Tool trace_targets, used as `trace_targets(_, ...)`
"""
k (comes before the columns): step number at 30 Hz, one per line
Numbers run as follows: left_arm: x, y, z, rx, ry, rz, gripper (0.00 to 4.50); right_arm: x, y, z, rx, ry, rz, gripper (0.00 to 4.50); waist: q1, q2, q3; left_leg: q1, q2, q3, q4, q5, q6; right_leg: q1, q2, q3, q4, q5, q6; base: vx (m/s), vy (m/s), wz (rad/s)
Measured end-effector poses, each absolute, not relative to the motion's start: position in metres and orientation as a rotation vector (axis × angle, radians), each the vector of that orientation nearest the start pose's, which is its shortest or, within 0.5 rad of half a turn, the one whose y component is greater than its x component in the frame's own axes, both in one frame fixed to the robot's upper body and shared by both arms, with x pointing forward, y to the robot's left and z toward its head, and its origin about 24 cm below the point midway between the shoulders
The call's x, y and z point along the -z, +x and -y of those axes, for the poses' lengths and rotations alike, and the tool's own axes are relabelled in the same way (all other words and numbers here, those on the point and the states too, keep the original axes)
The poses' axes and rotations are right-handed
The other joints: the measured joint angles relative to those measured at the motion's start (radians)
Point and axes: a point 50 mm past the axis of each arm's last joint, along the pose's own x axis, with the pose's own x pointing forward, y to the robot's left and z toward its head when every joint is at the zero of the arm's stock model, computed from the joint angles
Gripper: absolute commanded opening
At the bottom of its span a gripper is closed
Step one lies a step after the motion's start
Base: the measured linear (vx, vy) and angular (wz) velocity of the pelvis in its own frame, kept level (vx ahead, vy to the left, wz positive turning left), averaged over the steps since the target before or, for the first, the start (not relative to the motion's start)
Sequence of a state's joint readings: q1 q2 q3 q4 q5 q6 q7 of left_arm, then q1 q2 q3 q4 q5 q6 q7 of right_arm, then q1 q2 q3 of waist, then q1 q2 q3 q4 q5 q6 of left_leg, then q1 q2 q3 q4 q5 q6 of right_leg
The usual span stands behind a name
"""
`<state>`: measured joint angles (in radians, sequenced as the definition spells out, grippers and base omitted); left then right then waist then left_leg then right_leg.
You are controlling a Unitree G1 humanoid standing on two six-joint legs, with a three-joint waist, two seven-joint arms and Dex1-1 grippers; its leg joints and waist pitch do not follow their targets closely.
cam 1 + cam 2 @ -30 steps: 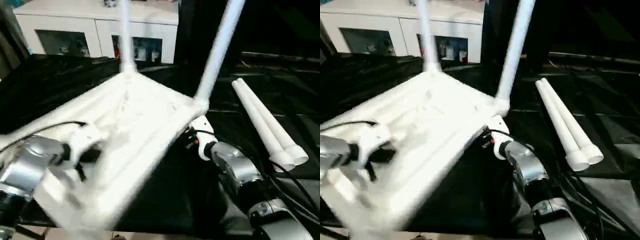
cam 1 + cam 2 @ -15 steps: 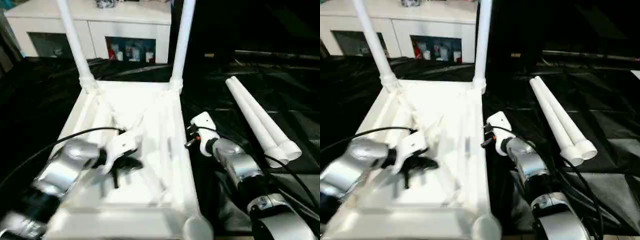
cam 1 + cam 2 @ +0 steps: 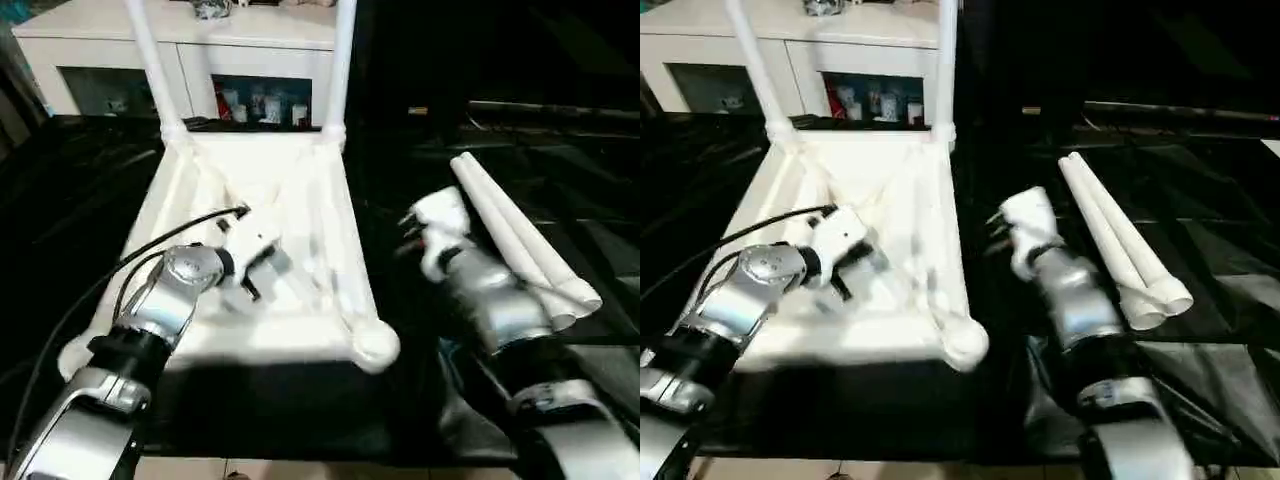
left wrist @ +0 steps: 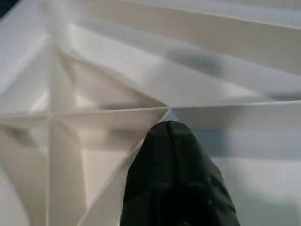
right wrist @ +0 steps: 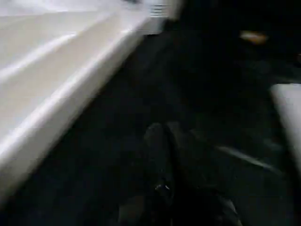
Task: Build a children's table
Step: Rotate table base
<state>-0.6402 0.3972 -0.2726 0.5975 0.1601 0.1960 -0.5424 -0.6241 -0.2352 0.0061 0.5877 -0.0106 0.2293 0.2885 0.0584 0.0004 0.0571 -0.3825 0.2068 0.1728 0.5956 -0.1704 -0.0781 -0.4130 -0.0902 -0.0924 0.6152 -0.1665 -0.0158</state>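
From the left eye view I have the tabletop (image 3: 300, 250) upside down in the centre of the frame, ribbed underside up, on the black work surface (image 3: 60, 200). Two legs (image 3: 150, 60) stand in the far corner sockets at the top of the frame — so I judge the job half done. The near right socket (image 3: 377, 343) is empty. My left gripper (image 3: 252, 275) sits low over the ribs at centre left, fingers pressed together on nothing.

In the right eye view the two loose legs (image 3: 1110, 235) lie side by side at right, well apart from the tabletop. My right gripper (image 3: 1002, 232) hangs between them and the tabletop's edge.

The left wrist view puts the closed black fingers (image 4: 174, 179) right against the ribs.

The right wrist view shows that gripper's fingers (image 5: 162, 155) together and empty over dark cloth — both near legs are left to fit.
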Motion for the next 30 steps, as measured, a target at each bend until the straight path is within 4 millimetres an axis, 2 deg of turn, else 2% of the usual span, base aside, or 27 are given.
trace_targets(7, -0.068, 0.358, -0.162, 0.519, 0.626, -0.269, 0.00, -0.091, 0.364, 0.181, -0.230, -0.211, -0.256, 0.03, 0.003, 0.000, 0.000, -0.003, 0.000, 0.000, 0.001, 0.000, 0.001, -0.001, 0.000, 0.000, -0.002, 0.000, 0.000, 0.000, 0.000, 0.00)
trace_targets(11, -0.099, 0.361, -0.162, 0.496, 0.534, -0.110, 0.00, -0.092, 0.361, 0.205, -0.144, -0.227, -0.374, 0.45, 0.010, 0.001, 0.000, -0.002, 0.000, 0.001, 0.002, 0.000, 0.001, 0.000, 0.000, 0.000, -0.003, 0.000, 0.000, 0.000, 0.000, 0.00)
trace_targets(14, -0.123, 0.356, -0.148, 0.582, 0.447, -0.007, 0.00, -0.093, 0.356, 0.227, -0.093, -0.242, -0.472, 0.73, 0.019, 0.000, 0.000, -0.002, 0.000, 0.002, 0.002, 0.000, 0.001, 0.000, -0.001, 0.001, -0.003, 0.000, 0.001, 0.000, 0.000, 0.00)
trace_targets(16, -0.129, 0.354, -0.146, 0.613, 0.426, 0.008, 0.00, -0.096, 0.357, 0.231, -0.084, -0.242, -0.489, 0.90, 0.019, 0.000, 0.000, -0.001, 0.000, 0.002, 0.002, 0.000, 0.001, 0.000, -0.001, 0.001, -0.002, -0.001, 0.001, 0.000, 0.000, 0.00)
trace_targets(17, -0.130, 0.352, -0.144, 0.633, 0.416, 0.011, 0.00, -0.098, 0.356, 0.233, -0.081, -0.242, -0.498, 0.98, 0.018, 0.000, 0.000, -0.001, 0.000, 0.002, 0.002, 0.000, 0.001, -0.001, -0.001, 0.001, -0.002, -0.001, 0.001, 0.000, 0.000, 0.00)
trace_targets(20, -0.132, 0.341, -0.137, 0.736, 0.345, -0.004, 0.41, -0.103, 0.353, 0.248, -0.041, -0.254, -0.532, 1.25, 0.020, 0.001, 0.000, -0.001, 0.000, 0.002, 0.002, 0.000, 0.001, -0.001, 0.000, 0.001, -0.001, -0.001, 0.001, 0.000, 0.000, 0.00)
trace_targets(21, -0.131, 0.335, -0.136, 0.791, 0.328, -0.024, 0.41, -0.106, 0.353, 0.252, -0.031, -0.257, -0.536, 1.25, 0.019, 0.001, 0.000, -0.001, 0.000, 0.002, 0.002, 0.000, 0.001, -0.001, 0.000, 0.001, -0.001, -0.001, 0.001, 0.000, 0.000, 0.00)
trace_targets(23, -0.127, 0.322, -0.131, 0.904, 0.316, -0.055, 0.54, -0.110, 0.351, 0.260, -0.016, -0.259, -0.554, 1.54, 0.020, 0.001, 0.000, -0.001, 0.000, 0.003, 0.002, 0.000, 0.001, -0.001, 0.000, 0.001, -0.001, -0.001, 0.002, 0.000, 0.000, 0.00)
trace_targets(25, -0.124, 0.312, -0.126, 0.993, 0.305, -0.087, 0.82, -0.111, 0.350, 0.261, -0.020, -0.255, -0.570, 1.65, 0.019, 0.001, 0.000, -0.001, 0.000, 0.003, 0.002, 0.000, 0.001, -0.001, 0.000, 0.001, -0.001, -0.001, 0.002, 0.000, 0.000, 0.00)
trace_targets(28, -0.116, 0.293, -0.116, 1.136, 0.266, -0.147, 0.91, -0.112, 0.347, 0.266, -0.007, -0.249, -0.605, 1.98, 0.019, 0.002, -0.001, -0.001, 0.000, 0.003, 0.003, 0.000, 0.001, -0.001, -0.001, 0.002, 0.000, -0.001, 0.001, 0.000, 0.000, 0.00)
trace_targets(30, -0.114, 0.288, -0.112, 1.170, 0.246, -0.169, 1.24, -0.112, 0.346, 0.268, 0.000, -0.250, -0.614, 2.10, 0.020, 0.002, -0.001, -0.001, 0.000, 0.003, 0.003, 0.000, 0.001, -0.001, 0.000, 0.002, 0.000, -0.001, 0.002, 0.000, 0.000, 0.00)
